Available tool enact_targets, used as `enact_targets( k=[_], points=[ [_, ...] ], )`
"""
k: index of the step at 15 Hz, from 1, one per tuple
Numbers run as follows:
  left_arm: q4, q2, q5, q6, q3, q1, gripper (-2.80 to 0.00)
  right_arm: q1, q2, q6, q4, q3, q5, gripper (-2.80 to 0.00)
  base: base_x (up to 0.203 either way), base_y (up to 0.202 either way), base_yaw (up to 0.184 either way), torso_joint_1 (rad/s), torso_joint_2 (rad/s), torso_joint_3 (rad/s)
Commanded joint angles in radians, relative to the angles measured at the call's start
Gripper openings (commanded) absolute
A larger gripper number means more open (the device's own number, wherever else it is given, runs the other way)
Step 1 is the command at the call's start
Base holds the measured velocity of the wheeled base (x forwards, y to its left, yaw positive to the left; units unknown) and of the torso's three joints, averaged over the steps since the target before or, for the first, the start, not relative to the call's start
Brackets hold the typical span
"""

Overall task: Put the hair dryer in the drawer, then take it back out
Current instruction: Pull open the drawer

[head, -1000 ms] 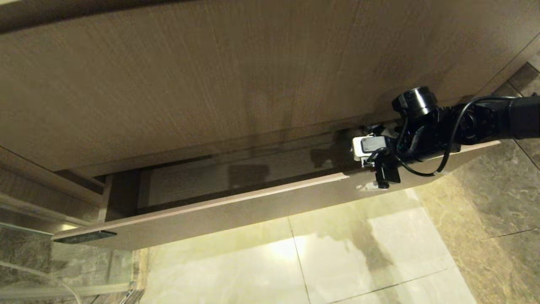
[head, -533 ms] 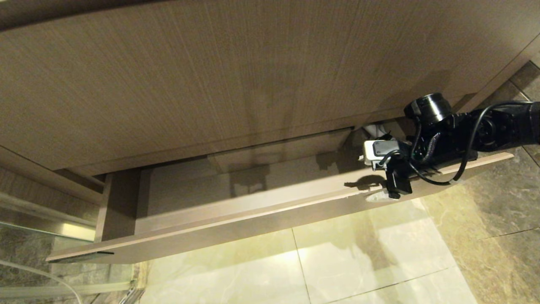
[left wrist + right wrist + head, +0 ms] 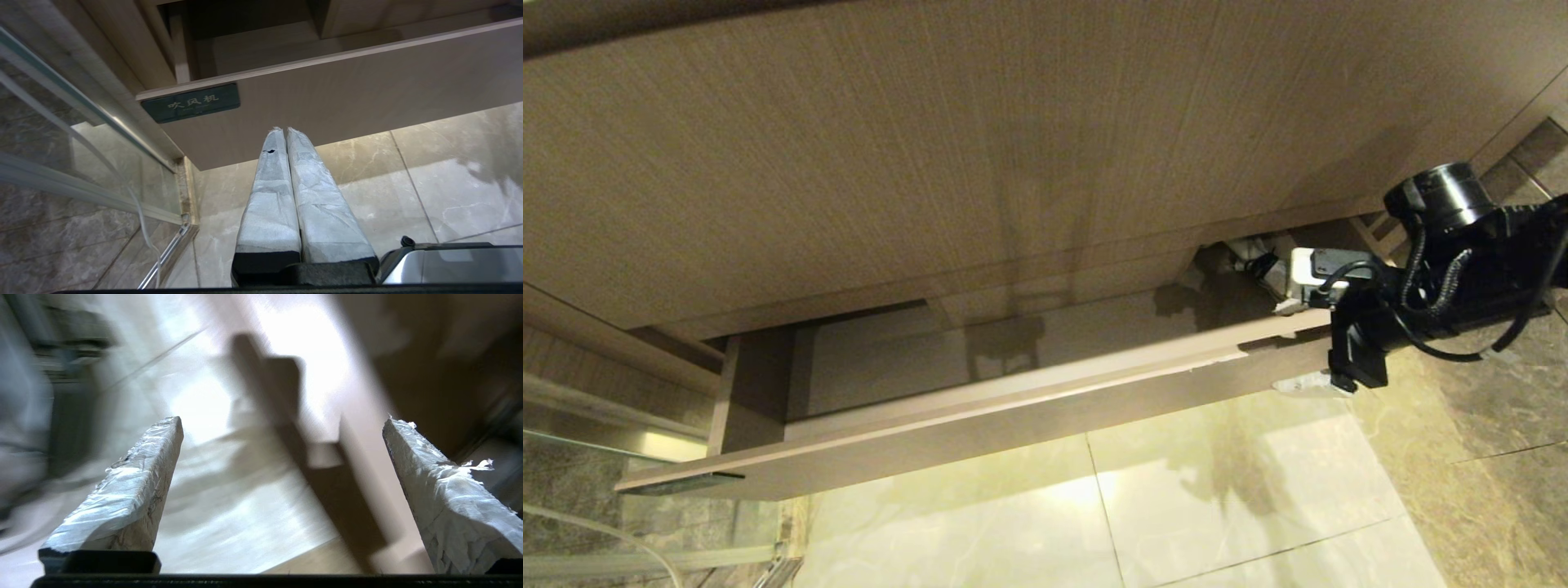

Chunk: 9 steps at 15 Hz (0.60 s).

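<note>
Wooden drawer pulled out from the cabinet, a hair dryer partly visible inside, above the glossy tiled floor.

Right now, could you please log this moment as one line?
drawer: open | hair dryer: partly visible in drawer | right end effector: open, empty, at drawer's right end | left end effector: shut, parked
</note>
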Motion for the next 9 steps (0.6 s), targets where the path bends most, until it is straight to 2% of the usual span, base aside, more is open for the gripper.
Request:
enact_targets(
  k=[1, 3, 4, 9],
  points=[
    [0.0, 0.002, 0.0, 0.0, 0.0, 0.0, -2.8, -0.005, -0.098, 0.076, 0.053, 0.027, 0.002, 0.0, 0.0, 0.0, 0.0, 0.0, 0.0, 0.0],
    [0.0, 0.002, 0.0, 0.0, 0.0, 0.0, -2.8, -0.007, -0.168, 0.18, 0.08, 0.069, 0.003, 0.0, 0.0, 0.0, 0.0, 0.0, 0.0, 0.0],
    [0.0, 0.0, 0.001, 0.0, 0.0, 0.0, -2.8, -0.008, -0.211, 0.19, 0.081, 0.102, 0.002, -2.8, 0.0, 0.0, 0.0, 0.0, 0.0, 0.0],
    [0.0, 0.0, 0.0, 0.0, 0.0, 0.0, -2.8, -0.055, -0.304, 0.204, 0.09, 0.131, -0.004, -2.8, 0.0, 0.0, 0.0, 0.0, 0.0, 0.0]
  ],
)
